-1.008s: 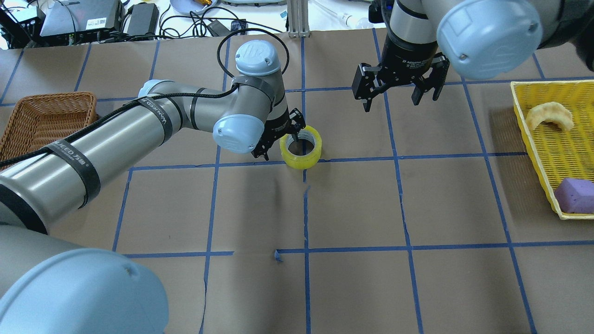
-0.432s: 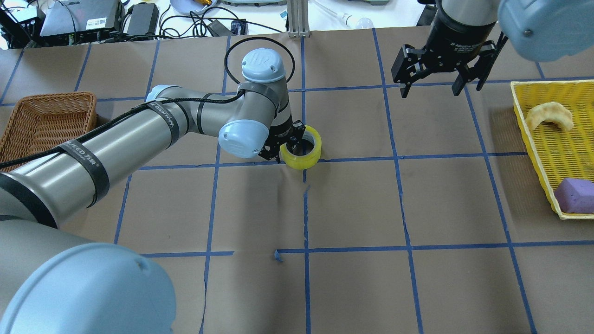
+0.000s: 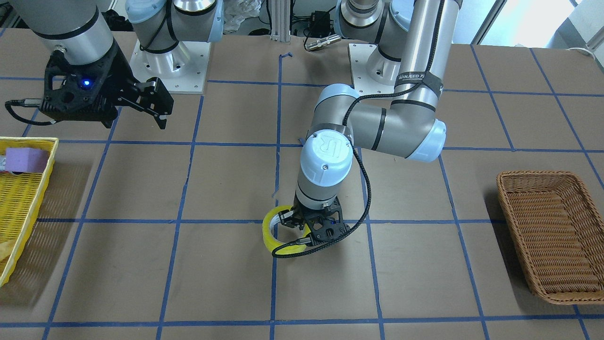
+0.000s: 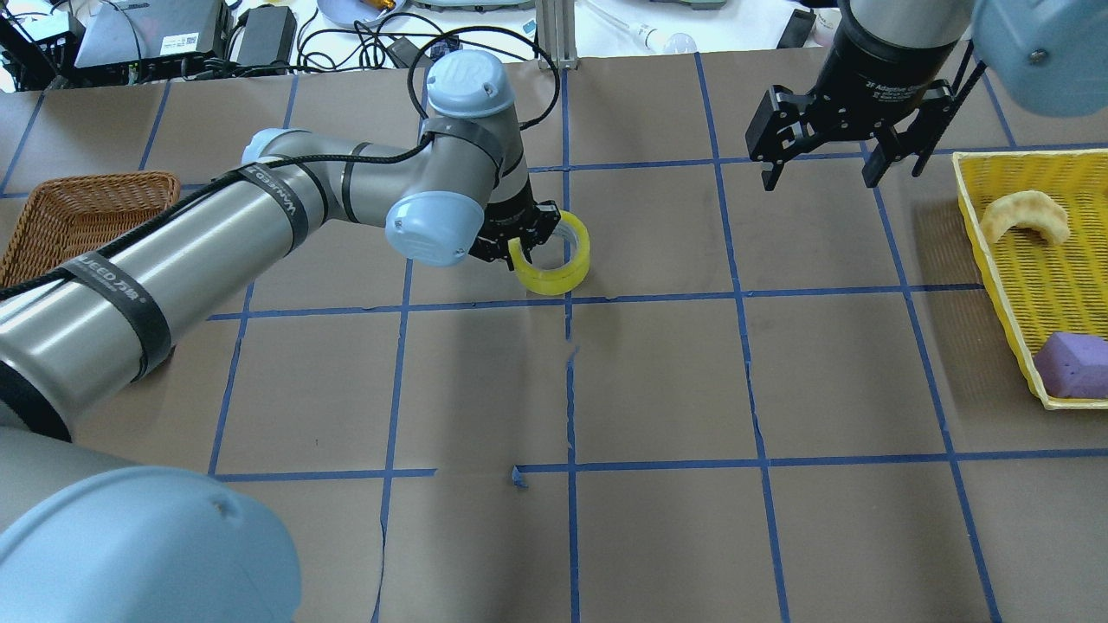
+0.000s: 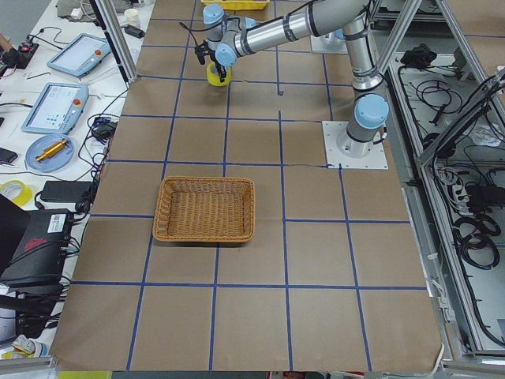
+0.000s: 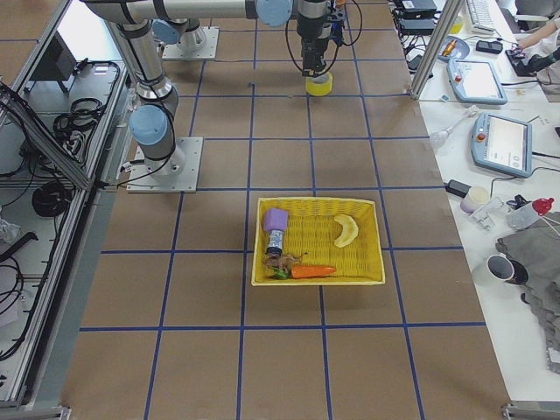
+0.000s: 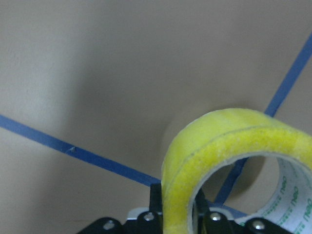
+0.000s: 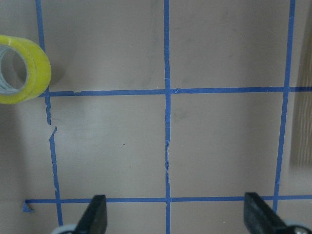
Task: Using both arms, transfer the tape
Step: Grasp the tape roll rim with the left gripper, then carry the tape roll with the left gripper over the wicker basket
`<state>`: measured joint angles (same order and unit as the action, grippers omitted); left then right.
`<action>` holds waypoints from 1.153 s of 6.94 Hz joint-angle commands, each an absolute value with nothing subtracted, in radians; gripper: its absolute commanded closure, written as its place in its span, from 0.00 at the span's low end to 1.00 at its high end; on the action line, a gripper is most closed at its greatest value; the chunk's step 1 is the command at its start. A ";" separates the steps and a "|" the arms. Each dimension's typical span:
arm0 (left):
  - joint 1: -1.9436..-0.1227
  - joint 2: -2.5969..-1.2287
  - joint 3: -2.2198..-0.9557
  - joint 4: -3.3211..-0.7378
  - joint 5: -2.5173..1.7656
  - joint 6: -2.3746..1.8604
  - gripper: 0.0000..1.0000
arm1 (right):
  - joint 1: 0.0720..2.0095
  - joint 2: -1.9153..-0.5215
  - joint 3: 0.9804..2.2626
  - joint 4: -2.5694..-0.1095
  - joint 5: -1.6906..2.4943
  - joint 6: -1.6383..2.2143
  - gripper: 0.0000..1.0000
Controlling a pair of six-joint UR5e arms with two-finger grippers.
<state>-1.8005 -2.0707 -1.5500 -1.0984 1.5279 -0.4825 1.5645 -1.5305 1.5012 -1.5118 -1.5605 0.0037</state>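
The tape (image 4: 554, 281) is near the middle of the counter (image 4: 658, 381), tilted. The left gripper (image 4: 522, 245) is at the tape's left side and clamps its wall, one finger inside the ring and one outside. The basket (image 4: 78, 225) lies well left of the tape. The right gripper (image 4: 818, 177) hangs right of the tape, above the counter. The tray (image 4: 1039, 294) lies farther right, with the block (image 4: 1073, 363) in its end nearer the robot and a curved piece (image 4: 1026, 216) in its far end.
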 commanded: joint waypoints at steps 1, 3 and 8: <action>-1.625 -2.019 -1.467 -1.268 1.531 -0.047 1.00 | 1.565 -1.536 1.502 -1.505 -1.566 0.003 0.00; -1.437 -1.976 -1.453 -1.321 1.666 0.299 1.00 | 1.565 -1.537 1.502 -1.505 -1.568 -0.005 0.00; -1.004 -2.055 -1.437 -1.084 1.643 1.057 1.00 | 1.563 -1.536 1.503 -1.503 -1.569 -0.011 0.00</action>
<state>-1.0899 -2.0181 -1.4446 -1.1918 1.6764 0.8780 1.5637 -1.5355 1.5033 -1.5040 -1.5684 -0.0079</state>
